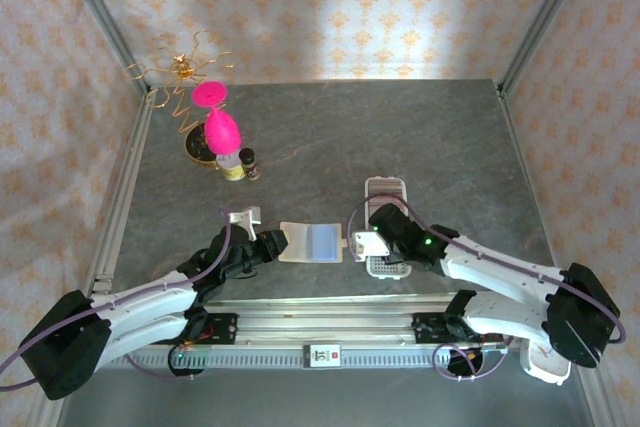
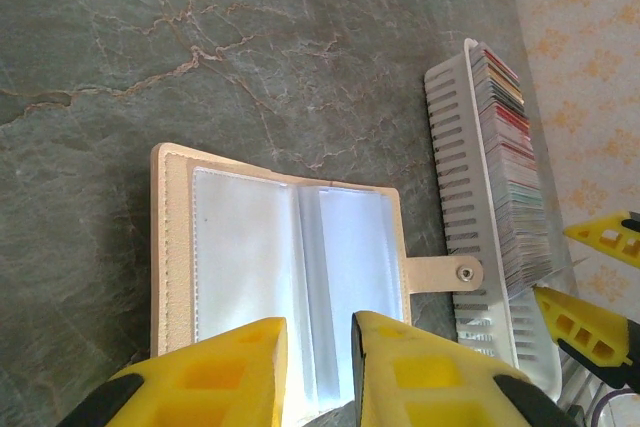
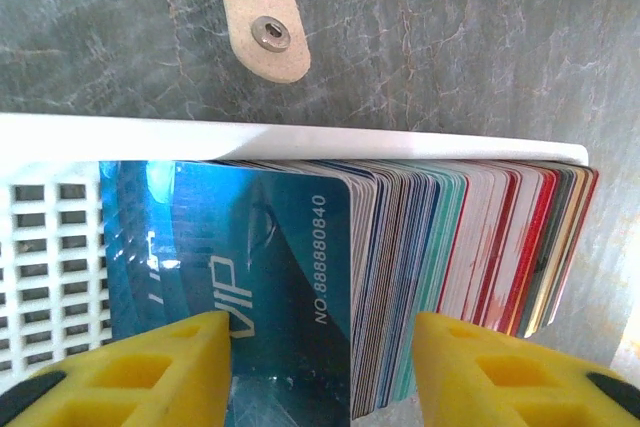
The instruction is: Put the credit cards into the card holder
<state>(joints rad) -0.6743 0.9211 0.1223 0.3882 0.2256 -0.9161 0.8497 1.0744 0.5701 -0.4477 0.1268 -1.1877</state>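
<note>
Yellow fingers of my right end effector (image 3: 322, 347) straddle the credit cards (image 3: 470, 237) on edge in the white tray (image 3: 300, 142), a blue VIP card (image 3: 250, 247) foremost; whether they pinch I cannot tell. My left wrist view shows the card holder (image 2: 250, 247) open at the tray's 9 o'clock, left end effector (image 2: 318, 357) nearly closed over its edge, grip unclear.

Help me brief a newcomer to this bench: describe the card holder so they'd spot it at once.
On the grey marbled table, look near the near edge, midway across. The card holder lies open and flat there, just left of a white slotted tray packed with cards. Unlike the tray, it is tan, with clear sleeves and a snap tab.
</note>
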